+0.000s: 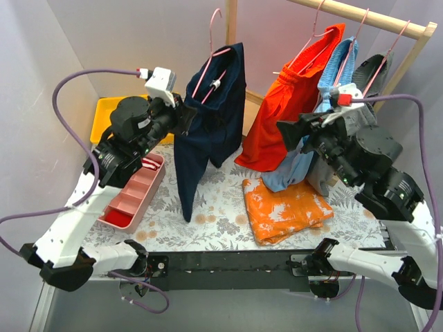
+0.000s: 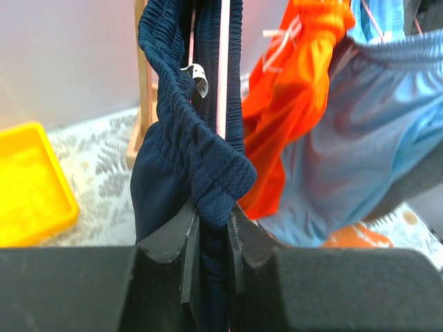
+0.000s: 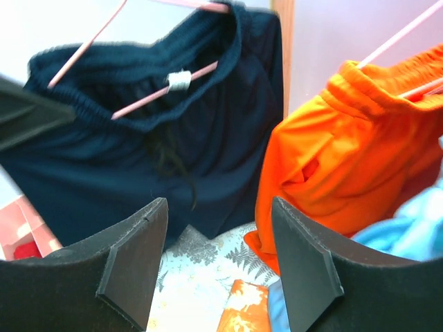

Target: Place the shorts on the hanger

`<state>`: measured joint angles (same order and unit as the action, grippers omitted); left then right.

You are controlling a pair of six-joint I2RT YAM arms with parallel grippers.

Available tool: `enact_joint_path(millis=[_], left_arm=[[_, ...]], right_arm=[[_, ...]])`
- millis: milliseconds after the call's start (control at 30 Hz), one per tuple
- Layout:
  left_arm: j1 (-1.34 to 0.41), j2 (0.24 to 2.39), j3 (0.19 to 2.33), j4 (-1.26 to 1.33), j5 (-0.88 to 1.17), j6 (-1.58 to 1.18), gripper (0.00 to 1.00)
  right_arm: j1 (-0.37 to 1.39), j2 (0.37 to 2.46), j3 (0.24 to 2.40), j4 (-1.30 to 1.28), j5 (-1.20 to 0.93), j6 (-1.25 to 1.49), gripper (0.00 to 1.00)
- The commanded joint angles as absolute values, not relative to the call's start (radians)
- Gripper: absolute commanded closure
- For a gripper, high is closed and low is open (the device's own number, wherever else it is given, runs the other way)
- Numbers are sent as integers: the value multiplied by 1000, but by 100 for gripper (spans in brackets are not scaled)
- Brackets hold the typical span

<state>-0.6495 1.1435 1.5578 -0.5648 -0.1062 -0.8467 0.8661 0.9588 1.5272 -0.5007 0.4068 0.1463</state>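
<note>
The navy shorts (image 1: 211,121) hang on a thin pink hanger (image 1: 212,52) held up above the table's left middle. My left gripper (image 1: 181,117) is shut on the shorts' elastic waistband (image 2: 208,166), with the pink hanger wire (image 2: 223,69) running up just behind it. The shorts also show in the right wrist view (image 3: 152,138), draped over the hanger (image 3: 149,104). My right gripper (image 1: 291,135) is open and empty, to the right of the shorts and in front of the red-orange garment (image 1: 294,104).
A wooden rack (image 1: 360,17) at the back right bears pink hangers with red-orange, light blue (image 1: 339,66) and grey clothes. An orange patterned cloth (image 1: 287,207) lies on the table. A pink tray (image 1: 135,194) and a yellow bin (image 1: 111,114) stand at the left.
</note>
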Motion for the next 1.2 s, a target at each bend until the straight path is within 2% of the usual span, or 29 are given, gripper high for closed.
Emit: enact_joint_path(millis=[0, 267, 533, 700, 867, 1167], left_arm=[[-646, 1206, 1670, -356, -146, -766, 100], [-629, 1387, 1781, -292, -91, -724, 100], [-534, 1578, 1951, -219, 112, -762, 100], [-517, 1670, 2045, -184, 164, -772, 100], [-515, 1811, 2218, -210, 207, -764, 100], [-515, 1939, 2321, -180, 264, -798, 100]], right_arm=[[867, 888, 1451, -454, 430, 153, 31], [867, 775, 1296, -489, 371, 187, 31], [867, 701, 1155, -491, 278, 215, 31], [867, 687, 1071, -489, 267, 224, 31], [867, 690, 1039, -489, 255, 227, 31], [867, 693, 1022, -483, 249, 230, 31]])
